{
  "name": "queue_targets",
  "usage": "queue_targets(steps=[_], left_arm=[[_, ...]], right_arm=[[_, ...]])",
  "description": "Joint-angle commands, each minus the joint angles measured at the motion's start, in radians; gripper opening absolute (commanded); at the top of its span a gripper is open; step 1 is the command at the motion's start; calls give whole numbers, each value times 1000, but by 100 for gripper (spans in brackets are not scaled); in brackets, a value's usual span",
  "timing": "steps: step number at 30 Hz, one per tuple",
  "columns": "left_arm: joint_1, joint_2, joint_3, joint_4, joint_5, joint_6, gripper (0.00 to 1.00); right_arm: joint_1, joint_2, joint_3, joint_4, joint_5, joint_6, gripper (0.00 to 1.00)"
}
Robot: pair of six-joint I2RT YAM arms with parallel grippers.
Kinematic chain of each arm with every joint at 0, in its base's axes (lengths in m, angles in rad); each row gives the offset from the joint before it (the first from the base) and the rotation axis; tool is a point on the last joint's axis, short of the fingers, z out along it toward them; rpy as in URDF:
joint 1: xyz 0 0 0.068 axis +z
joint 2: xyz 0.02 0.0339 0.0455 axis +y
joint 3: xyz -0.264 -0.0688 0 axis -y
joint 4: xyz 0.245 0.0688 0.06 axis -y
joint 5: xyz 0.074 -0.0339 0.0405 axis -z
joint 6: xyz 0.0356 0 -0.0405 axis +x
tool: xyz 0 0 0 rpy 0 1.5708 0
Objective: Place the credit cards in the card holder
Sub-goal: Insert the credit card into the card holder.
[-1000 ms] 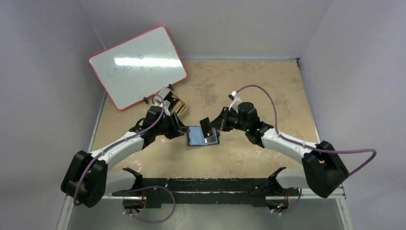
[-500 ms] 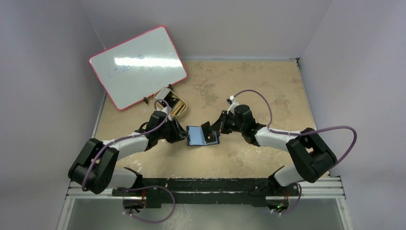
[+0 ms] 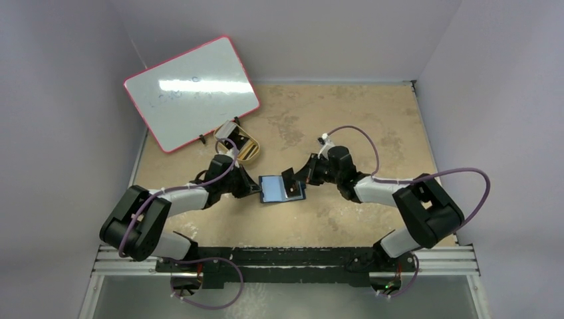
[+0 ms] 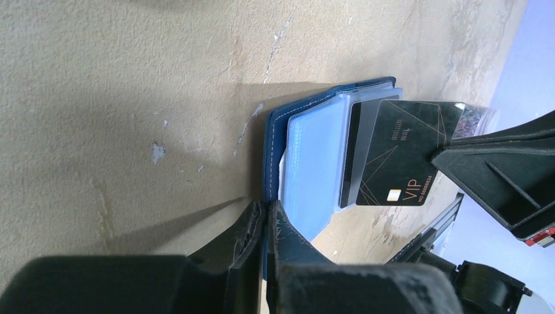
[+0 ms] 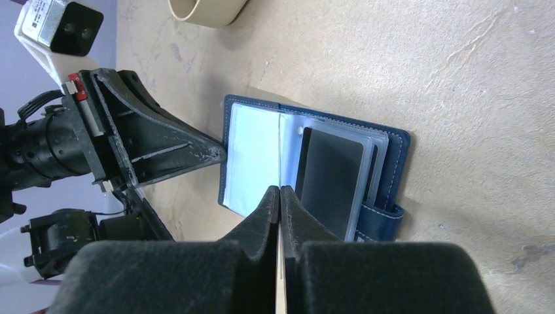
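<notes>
Clamped on 1 credit card [image 4: 399, 154], the right end effector [image 5: 279, 196] hangs over the 3 o'clock half of the card holder [image 3: 274, 189], which lies open on the bench [image 3: 352, 119]. The left end effector [image 4: 267, 216] is shut on its 9 o'clock edge.

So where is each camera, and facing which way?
Top external: above, behind the arm bases, facing down at the table; both arms show.
Left wrist: on the left arm, facing along the left end effector pinching the card holder.
Right wrist: on the right arm, facing along the right end effector gripping a credit card.
All show the card holder.
</notes>
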Motion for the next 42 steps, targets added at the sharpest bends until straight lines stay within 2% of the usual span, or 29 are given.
queue_targets(steps=[1, 20, 42], left_arm=[[1, 17, -12, 54, 1, -5, 0], [1, 35, -32, 82, 4, -18, 0], [-38, 75, -23, 103, -17, -29, 0]], right_arm=[[-8, 26, -4, 71, -37, 6, 0], [-13, 132, 5, 124, -92, 26, 0], [-12, 178, -16, 199, -120, 24, 0]])
